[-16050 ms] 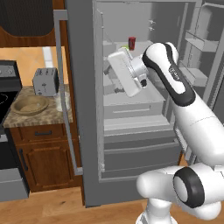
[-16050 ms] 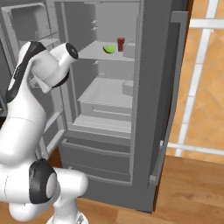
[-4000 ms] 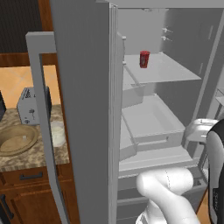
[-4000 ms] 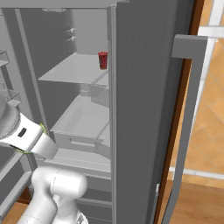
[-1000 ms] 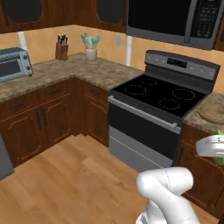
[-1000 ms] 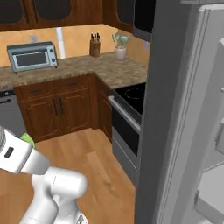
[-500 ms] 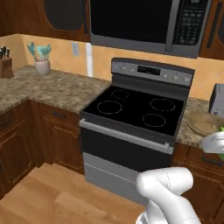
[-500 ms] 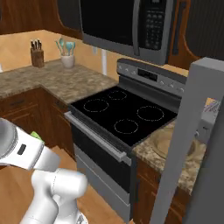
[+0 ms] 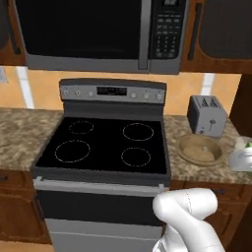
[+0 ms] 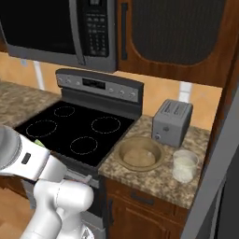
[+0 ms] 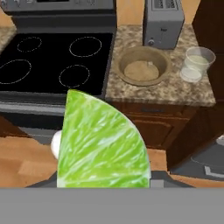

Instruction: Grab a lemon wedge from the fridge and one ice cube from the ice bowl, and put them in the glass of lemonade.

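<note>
Claw: pinching the lemon wedge (image 11: 101, 142), lower centre of hand view.
Ice bowl (image 10: 139, 153): on the bench (image 10: 161, 176), centre, beside stove (image 9: 101, 142).
Glass of lemonade (image 10: 185, 165): right of bowl.
Toaster (image 10: 172, 122): behind both.

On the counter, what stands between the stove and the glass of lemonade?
The ice bowl lies between the stove and the glass, seen in the right base view. The toaster stands behind it.
</note>
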Available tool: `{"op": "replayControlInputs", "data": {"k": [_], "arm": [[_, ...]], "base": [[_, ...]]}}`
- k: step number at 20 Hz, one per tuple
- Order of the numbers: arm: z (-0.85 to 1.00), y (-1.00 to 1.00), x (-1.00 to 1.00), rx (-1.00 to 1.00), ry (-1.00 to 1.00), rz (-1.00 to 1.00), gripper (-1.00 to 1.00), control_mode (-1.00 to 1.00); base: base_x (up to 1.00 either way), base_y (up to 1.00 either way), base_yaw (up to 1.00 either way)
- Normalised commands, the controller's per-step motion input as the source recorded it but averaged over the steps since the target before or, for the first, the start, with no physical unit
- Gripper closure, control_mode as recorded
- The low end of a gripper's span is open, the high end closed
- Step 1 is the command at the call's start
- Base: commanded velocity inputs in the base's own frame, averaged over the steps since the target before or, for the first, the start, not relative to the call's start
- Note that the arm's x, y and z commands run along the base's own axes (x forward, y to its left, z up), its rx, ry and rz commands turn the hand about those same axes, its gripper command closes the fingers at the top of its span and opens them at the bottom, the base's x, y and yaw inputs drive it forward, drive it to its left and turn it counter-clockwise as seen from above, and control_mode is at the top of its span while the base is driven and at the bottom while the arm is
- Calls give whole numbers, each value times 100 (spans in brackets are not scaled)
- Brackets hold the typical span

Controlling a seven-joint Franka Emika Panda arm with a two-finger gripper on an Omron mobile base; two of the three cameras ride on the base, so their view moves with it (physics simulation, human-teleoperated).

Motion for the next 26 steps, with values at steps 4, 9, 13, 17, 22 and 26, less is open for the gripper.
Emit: {"op": "replayControlInputs", "data": {"k": [4,9,13,17,22,26], "arm": [[0,0,0,0,0,0,100,100],[0,0,0,0,0,0,100,100],[0,0,0,0,0,0,100,100],[0,0,0,0,0,0,100,100],[0,0,0,0,0,0,100,100],[0,0,0,0,0,0,100,100]], "base": [[26,-25,-71],[49,-14,-51],[72,-3,-13],[59,-16,-1],[11,-12,0],[1,-2,0]]}}
